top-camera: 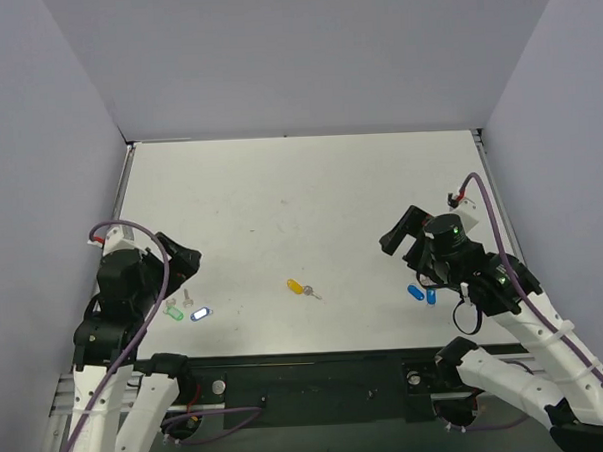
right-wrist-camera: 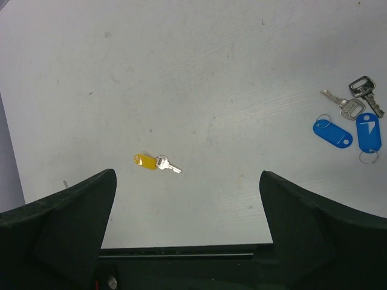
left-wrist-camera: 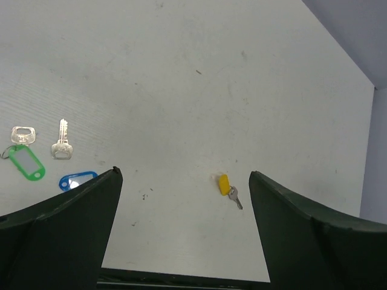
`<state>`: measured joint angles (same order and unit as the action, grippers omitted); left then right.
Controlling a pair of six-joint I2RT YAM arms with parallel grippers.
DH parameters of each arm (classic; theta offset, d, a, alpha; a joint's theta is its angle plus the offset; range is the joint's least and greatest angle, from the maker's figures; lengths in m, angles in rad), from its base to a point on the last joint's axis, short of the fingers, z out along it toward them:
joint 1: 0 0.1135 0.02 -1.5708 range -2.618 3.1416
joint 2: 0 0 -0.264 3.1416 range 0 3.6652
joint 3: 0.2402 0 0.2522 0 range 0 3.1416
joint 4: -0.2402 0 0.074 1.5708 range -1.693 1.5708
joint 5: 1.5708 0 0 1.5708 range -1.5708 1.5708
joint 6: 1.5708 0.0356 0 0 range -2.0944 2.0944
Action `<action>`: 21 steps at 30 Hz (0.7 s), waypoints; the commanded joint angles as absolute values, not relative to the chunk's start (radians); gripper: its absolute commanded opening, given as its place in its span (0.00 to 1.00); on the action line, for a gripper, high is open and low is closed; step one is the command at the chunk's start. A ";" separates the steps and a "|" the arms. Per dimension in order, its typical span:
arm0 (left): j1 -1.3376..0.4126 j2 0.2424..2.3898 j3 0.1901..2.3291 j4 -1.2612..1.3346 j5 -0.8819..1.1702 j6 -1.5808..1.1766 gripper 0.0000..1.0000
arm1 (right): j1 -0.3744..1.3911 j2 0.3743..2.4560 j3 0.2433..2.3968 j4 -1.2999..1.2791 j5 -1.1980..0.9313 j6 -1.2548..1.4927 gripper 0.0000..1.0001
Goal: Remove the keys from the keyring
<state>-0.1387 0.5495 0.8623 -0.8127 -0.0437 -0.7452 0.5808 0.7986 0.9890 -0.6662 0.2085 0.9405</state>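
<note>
The keyring, a thin ring with an oval yellow tag, lies flat on the white table near the front middle. The small silver key is joined to it on its right. Both show in the left wrist view, tag and key, and in the right wrist view, tag and key. My left gripper is open and empty, well to the left of the tag. My right gripper is open and empty, well to its right. Both hover above the table.
A green tag, a white-and-blue tag and two silver keys lie at front left. Two blue tags with silver keys lie at front right. Purple walls enclose the table.
</note>
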 commanded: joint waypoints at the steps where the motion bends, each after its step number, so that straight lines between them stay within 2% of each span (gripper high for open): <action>1: -0.143 0.616 0.913 -0.960 -0.147 -0.773 0.97 | 0.652 0.821 1.038 -0.690 0.264 0.965 1.00; 5: -0.141 0.643 0.914 -1.016 -0.224 -0.746 0.97 | 0.707 0.818 1.019 -0.684 0.278 0.977 1.00; 12: -0.140 0.480 0.848 -0.861 0.029 -0.696 0.97 | 0.744 0.816 0.988 -0.652 0.301 0.979 1.00; 17: -0.141 0.394 0.764 -0.729 0.093 -0.749 0.97 | 0.776 0.827 0.983 -0.627 0.360 0.954 0.99; 21: -0.141 0.452 0.749 -0.712 0.104 -0.717 0.97 | 0.779 0.853 0.986 -0.649 0.364 0.908 0.94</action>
